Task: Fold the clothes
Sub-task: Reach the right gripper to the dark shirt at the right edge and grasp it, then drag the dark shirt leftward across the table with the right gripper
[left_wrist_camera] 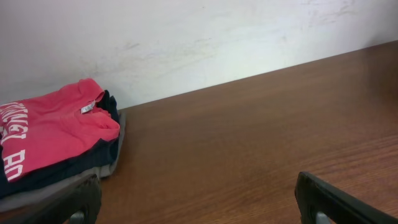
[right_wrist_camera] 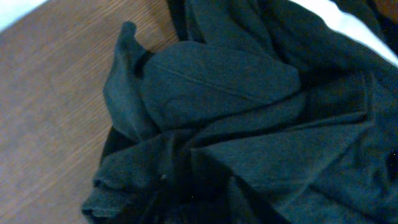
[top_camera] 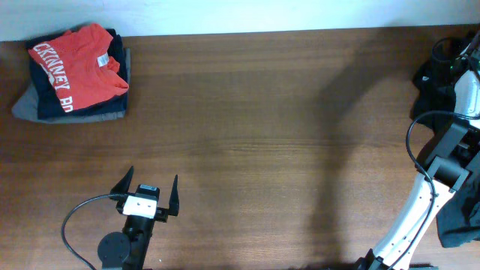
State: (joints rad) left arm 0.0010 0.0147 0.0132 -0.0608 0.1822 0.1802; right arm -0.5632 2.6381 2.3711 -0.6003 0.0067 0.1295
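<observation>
**Overhead view:** Light is diffuse and even, with little glare on the table [top_camera: 247, 112]. A broad, soft shadow band runs from the far edge toward the near edge, right of centre. The wall [top_camera: 225, 15] strip is overexposed.

**Left wrist view:** Bright, with the table sharp. The fingers [left_wrist_camera: 339, 202] of the left gripper [left_wrist_camera: 198, 202] are dark and defocused.

**Right wrist view:** Dim, soft and grainy. The dark grey-green garment [right_wrist_camera: 236, 124] shows little contrast. A white patch is blown out at the upper right.

- Left tool [top_camera: 150, 185] raised over counter [top_camera: 270, 135], front-left, jaws spread wide.
- Red shirt [top_camera: 79, 66] tops dark folded shirts [top_camera: 75, 112], far-left corner.
- Right arm [top_camera: 431, 202] at right edge, over dark clothes [top_camera: 427, 79].
</observation>
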